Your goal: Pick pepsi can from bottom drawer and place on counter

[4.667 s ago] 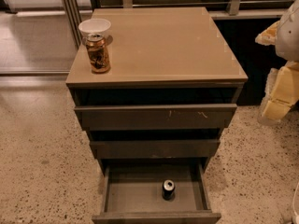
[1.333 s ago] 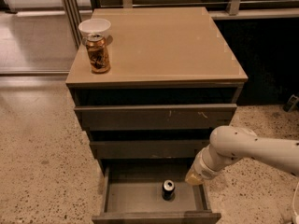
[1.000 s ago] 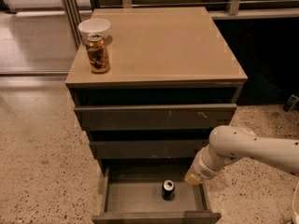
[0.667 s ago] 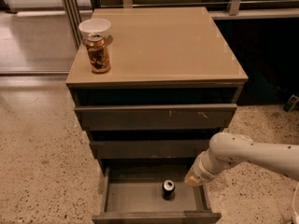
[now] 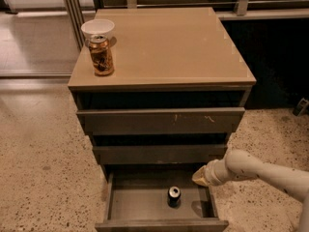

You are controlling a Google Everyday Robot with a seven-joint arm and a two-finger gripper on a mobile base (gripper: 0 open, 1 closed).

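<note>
While small dark-blue pepsi can (image 5: 174, 195) stands in open grey-brown bottom drawer (image 5: 137, 203), my gripper (image 5: 200, 177) hovers at its two o'clock, apart; grip state unclear.

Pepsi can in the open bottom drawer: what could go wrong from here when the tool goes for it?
1. The tool hangs over the right rear of the bottom drawer, apart from the upright pepsi can; a sideways approach might tip it.
2. The middle drawer sits close above the tool, so lifting could hit its front.
</note>
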